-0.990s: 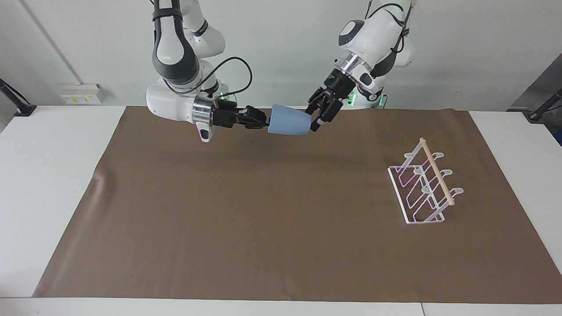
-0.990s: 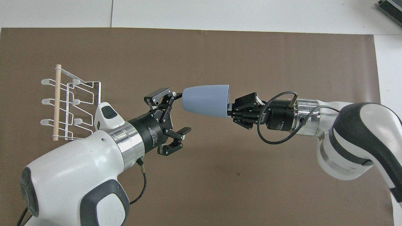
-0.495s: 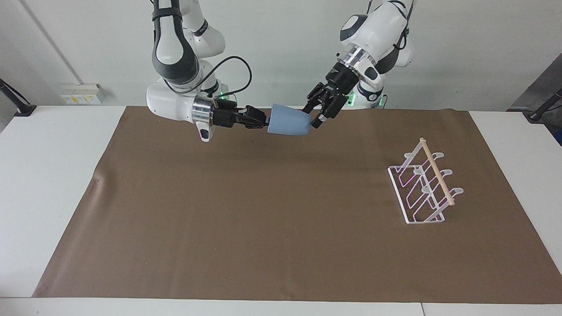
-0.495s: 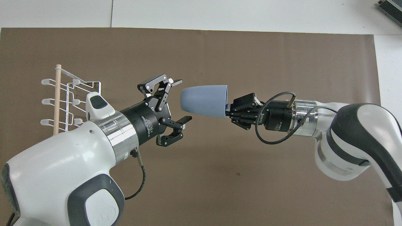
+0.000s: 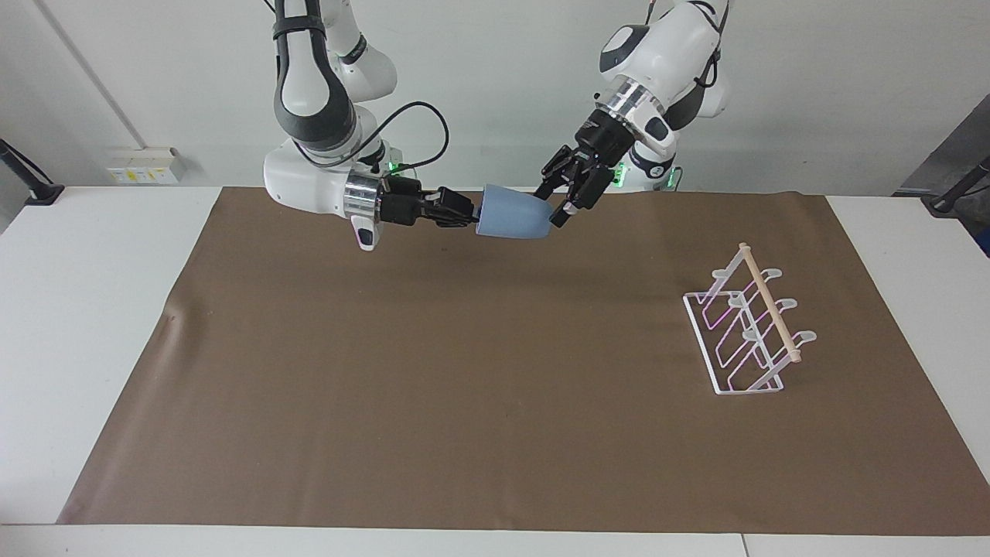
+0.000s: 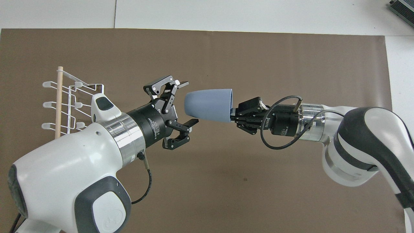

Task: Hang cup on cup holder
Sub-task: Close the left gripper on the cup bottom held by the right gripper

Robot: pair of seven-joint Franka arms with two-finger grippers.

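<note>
The light-blue cup (image 5: 513,212) lies on its side in the air over the brown mat, close to the robots; it also shows in the overhead view (image 6: 208,105). My right gripper (image 5: 469,216) (image 6: 233,115) is shut on the cup's rim. My left gripper (image 5: 552,206) (image 6: 189,103) is open, with its fingers close to the cup's narrow base; they do not touch it. The white wire cup holder (image 5: 744,334) (image 6: 73,106), with a wooden dowel on top, stands on the mat toward the left arm's end and holds no cup.
A brown mat (image 5: 464,387) covers most of the white table (image 5: 85,309). The left arm's forearm (image 6: 106,136) partly covers the cup holder in the overhead view.
The right gripper has carried the cup a little toward the left gripper. The left gripper has turned and shifted, so its open fingers are now near the cup's base.
</note>
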